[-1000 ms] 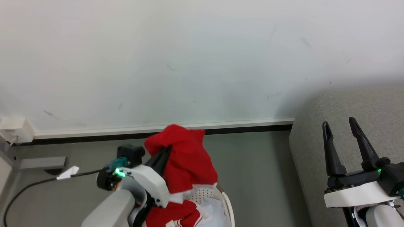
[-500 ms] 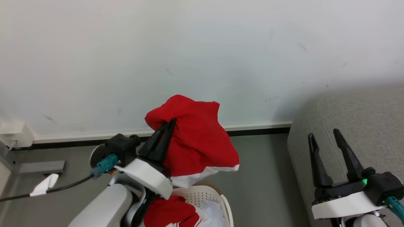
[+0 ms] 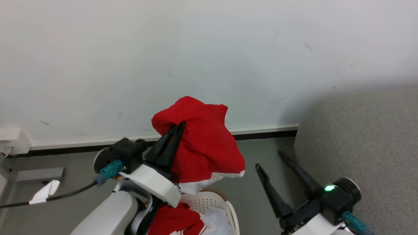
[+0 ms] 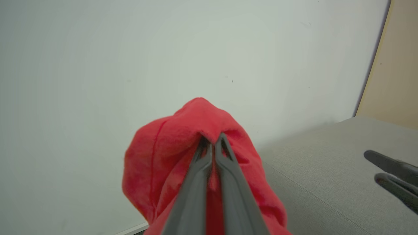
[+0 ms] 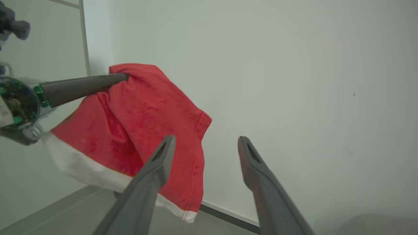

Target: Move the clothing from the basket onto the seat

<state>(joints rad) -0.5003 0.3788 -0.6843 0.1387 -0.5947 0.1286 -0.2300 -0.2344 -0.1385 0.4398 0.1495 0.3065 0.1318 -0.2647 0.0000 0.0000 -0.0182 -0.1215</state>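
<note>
My left gripper [image 3: 178,125] is shut on a red garment [image 3: 202,143] with white trim and holds it up above the white perforated basket [image 3: 232,209]. Its closed tips [image 4: 213,138] pinch a fold of the fabric [image 4: 156,169]. A second red garment [image 3: 176,220] with striped trim lies in the basket beside a pale pad [image 3: 217,220]. My right gripper [image 3: 269,160] is open and holds nothing, standing over the floor between the basket and the grey seat [image 3: 365,143]. In the right wrist view the open gripper [image 5: 205,140] points at the hanging garment [image 5: 143,124].
A pale wall with a white baseboard [image 3: 261,128] stands close behind. A black cable [image 3: 65,194] with a white tag runs across the grey floor [image 3: 258,153] at the left. A white socket box [image 3: 11,142] sits at the far left.
My left gripper lifted the red garment higher above the basket, then held still. My right gripper swung left, toward the garment.
</note>
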